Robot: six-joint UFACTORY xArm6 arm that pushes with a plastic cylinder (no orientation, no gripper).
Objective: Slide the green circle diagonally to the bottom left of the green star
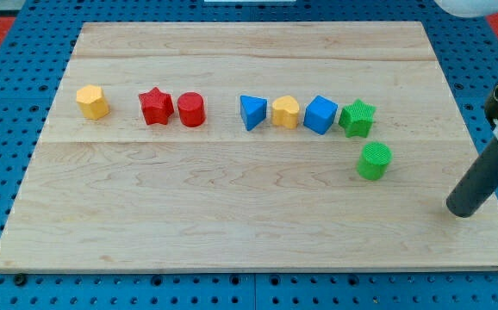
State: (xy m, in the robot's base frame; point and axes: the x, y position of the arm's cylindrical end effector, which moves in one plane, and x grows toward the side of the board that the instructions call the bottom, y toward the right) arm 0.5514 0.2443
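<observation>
The green circle sits on the wooden board, just below and slightly to the right of the green star. The two are close but apart. The star is the right end of a row of blocks across the board's upper half. My tip rests on the board near its right edge, to the right of and a little below the green circle, well apart from it. The dark rod rises from the tip toward the view's upper right.
In the row, from the view's left: a yellow hexagon, a red star, a red cylinder, a blue triangle, a yellow heart-shaped block, a blue cube. A blue pegboard surrounds the board.
</observation>
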